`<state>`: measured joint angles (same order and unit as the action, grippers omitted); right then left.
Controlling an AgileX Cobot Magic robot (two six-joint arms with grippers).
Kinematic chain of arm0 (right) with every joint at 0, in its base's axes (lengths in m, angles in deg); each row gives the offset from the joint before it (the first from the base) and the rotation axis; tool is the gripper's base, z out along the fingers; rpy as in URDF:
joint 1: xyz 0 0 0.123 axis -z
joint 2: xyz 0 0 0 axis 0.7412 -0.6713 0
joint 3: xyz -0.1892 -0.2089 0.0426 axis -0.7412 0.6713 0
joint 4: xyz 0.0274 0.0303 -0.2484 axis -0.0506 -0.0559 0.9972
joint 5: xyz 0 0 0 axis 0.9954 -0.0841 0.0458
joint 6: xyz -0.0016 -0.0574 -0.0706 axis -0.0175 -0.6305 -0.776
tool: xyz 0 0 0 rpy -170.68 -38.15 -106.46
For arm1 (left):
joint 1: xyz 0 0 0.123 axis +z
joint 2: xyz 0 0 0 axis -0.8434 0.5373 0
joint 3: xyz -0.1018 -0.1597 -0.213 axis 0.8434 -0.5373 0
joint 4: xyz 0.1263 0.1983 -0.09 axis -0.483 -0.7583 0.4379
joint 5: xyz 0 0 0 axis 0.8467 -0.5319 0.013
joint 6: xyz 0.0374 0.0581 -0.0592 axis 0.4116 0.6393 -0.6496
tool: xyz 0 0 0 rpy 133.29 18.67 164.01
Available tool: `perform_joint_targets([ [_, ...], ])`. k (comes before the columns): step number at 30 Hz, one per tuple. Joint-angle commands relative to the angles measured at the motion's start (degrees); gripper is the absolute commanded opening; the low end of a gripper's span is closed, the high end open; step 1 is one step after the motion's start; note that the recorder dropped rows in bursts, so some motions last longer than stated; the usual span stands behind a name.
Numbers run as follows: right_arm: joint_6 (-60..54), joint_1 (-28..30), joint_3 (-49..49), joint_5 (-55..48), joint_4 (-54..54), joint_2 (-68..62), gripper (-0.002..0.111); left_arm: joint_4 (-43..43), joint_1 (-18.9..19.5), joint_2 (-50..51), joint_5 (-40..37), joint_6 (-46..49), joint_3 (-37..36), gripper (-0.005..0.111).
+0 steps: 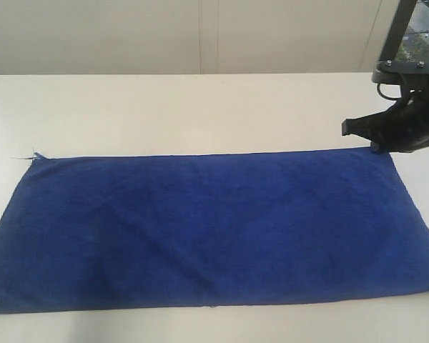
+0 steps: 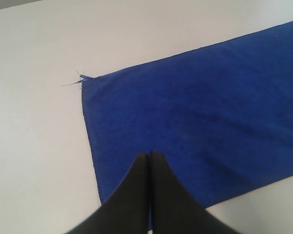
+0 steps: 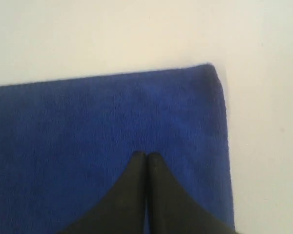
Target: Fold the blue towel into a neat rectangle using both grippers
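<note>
1. The blue towel [image 1: 207, 229] lies spread flat in a single layer on the table [image 1: 164, 107]. It is a long rectangle with its long sides running left to right in the exterior view, on the near half of the tabletop.
2. The cloth is a deep royal blue with a soft, napped terry surface. It carries no pattern, only faint shallow creases.
3. The edges are straight and the corners square. A few loose threads [image 1: 30, 156] stick out from the far left corner onto the bare table.
4. The table is white, smooth and matt. Behind it stands a pale panelled wall [image 1: 200, 36].
5. The left gripper [image 2: 149, 155] has 2 smooth black jaws pressed together with nothing between them. It hangs over the towel's left end, close to the short edge.
6. The right gripper [image 3: 146, 156] likewise has its 2 black jaws pressed together and empty. They point at the towel just inside its far right corner.
7. Whether either gripper touches the cloth cannot be told.
8. In the exterior view the black right arm [image 1: 404, 125] sits by that far right corner.
</note>
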<state>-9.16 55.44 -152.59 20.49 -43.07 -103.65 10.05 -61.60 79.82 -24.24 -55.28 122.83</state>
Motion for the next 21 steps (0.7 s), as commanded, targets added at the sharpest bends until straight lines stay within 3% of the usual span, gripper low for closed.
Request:
perform_joint_targets([
  [1,-0.7,0.5,-6.2,1.5,0.2,-6.6,0.000,0.6,0.0,-0.3,-0.3,-0.5,-0.4,0.000],
  [7,0.6,3.4,-11.9,1.4,0.5,-13.3,0.000,0.6,0.0,-0.3,-0.3,-0.5,-0.4,0.000],
  [21,2.1,8.0,-12.6,3.2,1.6,-17.9,0.000,0.6,0.0,-0.3,-0.3,-0.5,-0.4,0.000],
])
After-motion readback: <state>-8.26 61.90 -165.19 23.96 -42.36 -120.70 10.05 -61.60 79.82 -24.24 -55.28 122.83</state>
